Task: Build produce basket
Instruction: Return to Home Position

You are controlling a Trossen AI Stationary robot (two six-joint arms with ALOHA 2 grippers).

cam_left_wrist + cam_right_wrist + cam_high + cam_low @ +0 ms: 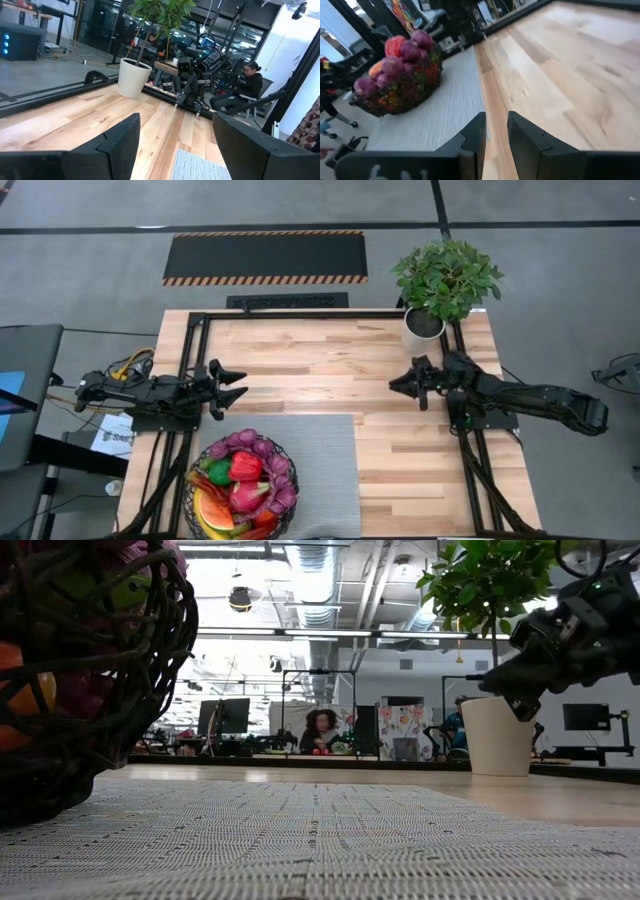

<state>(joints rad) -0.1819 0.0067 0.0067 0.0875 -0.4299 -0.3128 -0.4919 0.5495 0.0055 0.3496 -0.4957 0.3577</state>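
Observation:
The black wire basket (pixel 240 485) stands on the grey mat's near-left corner, heaped with produce (pixel 245 468): purple onions, a red piece, a green piece, a watermelon slice. It also shows in the right wrist view (pixel 400 80) and fills the low view's left (pixel 90 670). My left gripper (pixel 238 385) hovers open over the bare wood at the table's left, beyond the basket. My right gripper (pixel 398 383) hangs at the table's right near the plant pot, fingers a narrow gap apart (pixel 496 132). Both grippers are empty.
A leafy plant in a white pot (pixel 425 320) stands at the far right corner. The grey mat (pixel 310 470) covers the near middle of the wooden table (pixel 330 360). Black frame rails run along both sides. People sit in the room beyond.

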